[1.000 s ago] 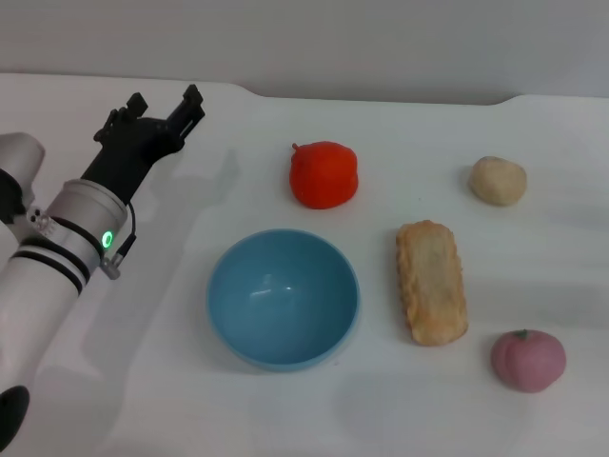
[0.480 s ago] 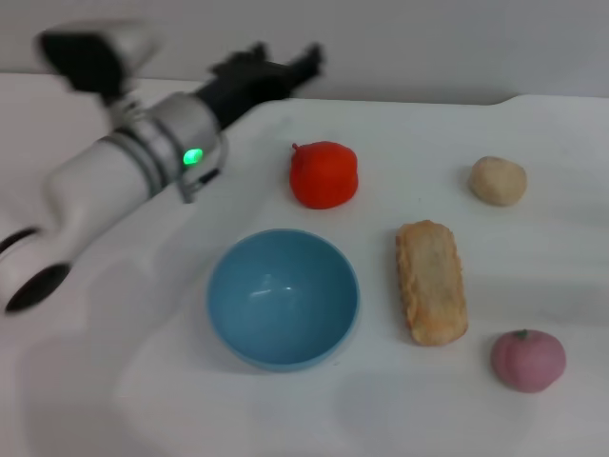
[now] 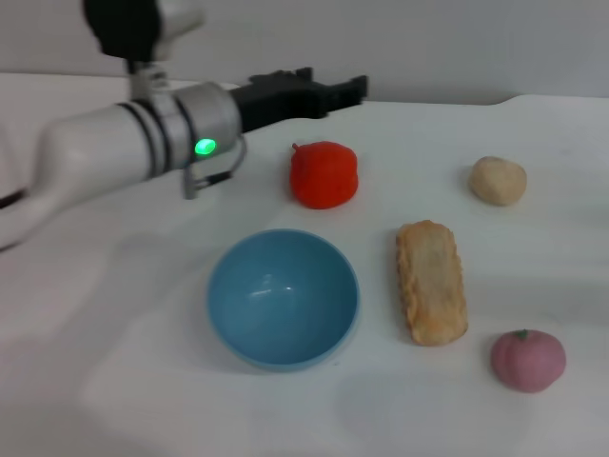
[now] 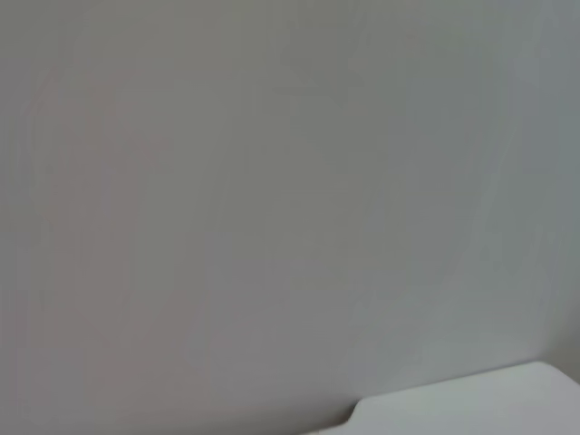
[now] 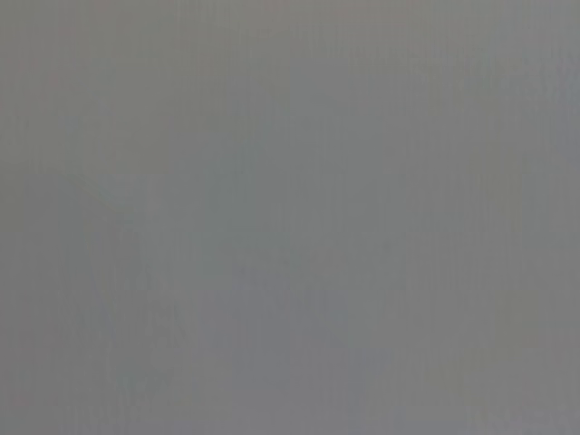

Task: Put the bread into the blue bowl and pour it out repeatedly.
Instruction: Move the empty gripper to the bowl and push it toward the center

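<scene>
The left gripper (image 3: 354, 89) reaches in from the robot's left, held above the far part of the white table (image 3: 143, 381), its black fingers pointing toward the robot's right. The view does not settle whether its fingers are parted or closed, and nothing is seen between them. Just below and nearer than the fingertips sits a red tomato-like object (image 3: 324, 174), apart from the gripper. Nearer still lies the blue bowl (image 3: 284, 298), upright, with nothing in it. The bread (image 3: 431, 282) lies flat on the table beside the bowl on the robot's right, not touching it and well apart from the gripper. A small beige ball (image 3: 498, 180) rests beyond the bread, and a pink round fruit (image 3: 528, 360) sits near its closer end.
</scene>
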Controlling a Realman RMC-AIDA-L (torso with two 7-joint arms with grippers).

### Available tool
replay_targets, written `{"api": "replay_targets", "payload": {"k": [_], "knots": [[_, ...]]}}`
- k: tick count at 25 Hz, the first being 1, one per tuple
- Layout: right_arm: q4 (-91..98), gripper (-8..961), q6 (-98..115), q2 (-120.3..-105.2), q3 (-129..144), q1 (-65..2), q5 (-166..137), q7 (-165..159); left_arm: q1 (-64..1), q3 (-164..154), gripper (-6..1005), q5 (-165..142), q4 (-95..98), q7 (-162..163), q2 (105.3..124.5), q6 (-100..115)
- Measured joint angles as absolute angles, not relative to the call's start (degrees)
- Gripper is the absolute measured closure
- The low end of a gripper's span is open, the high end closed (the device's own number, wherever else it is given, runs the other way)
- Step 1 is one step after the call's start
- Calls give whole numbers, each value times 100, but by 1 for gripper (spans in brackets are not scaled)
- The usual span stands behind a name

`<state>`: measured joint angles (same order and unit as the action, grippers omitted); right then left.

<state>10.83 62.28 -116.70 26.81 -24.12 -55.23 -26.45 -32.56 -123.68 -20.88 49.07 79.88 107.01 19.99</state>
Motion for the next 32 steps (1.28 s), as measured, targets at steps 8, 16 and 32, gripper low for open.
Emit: {"api": "replay_targets", "payload": {"k": [8,16,32], "knots": [[1021,597,6110,-11614,2689,-2453,-5518,-2645,-2548,-10864,231,-5439,5263,9697,10476,3835],[1019,598,6039,-11617,2689,-2453,-5518,-2645,-2363,-9082,247,-8590,5363,11214,10944,5284],[1003,598,5754,-11631,2689,-2569,-5518,-2645,-2308,-7709,245,-13215,7474,13885,11755,7486]]}}
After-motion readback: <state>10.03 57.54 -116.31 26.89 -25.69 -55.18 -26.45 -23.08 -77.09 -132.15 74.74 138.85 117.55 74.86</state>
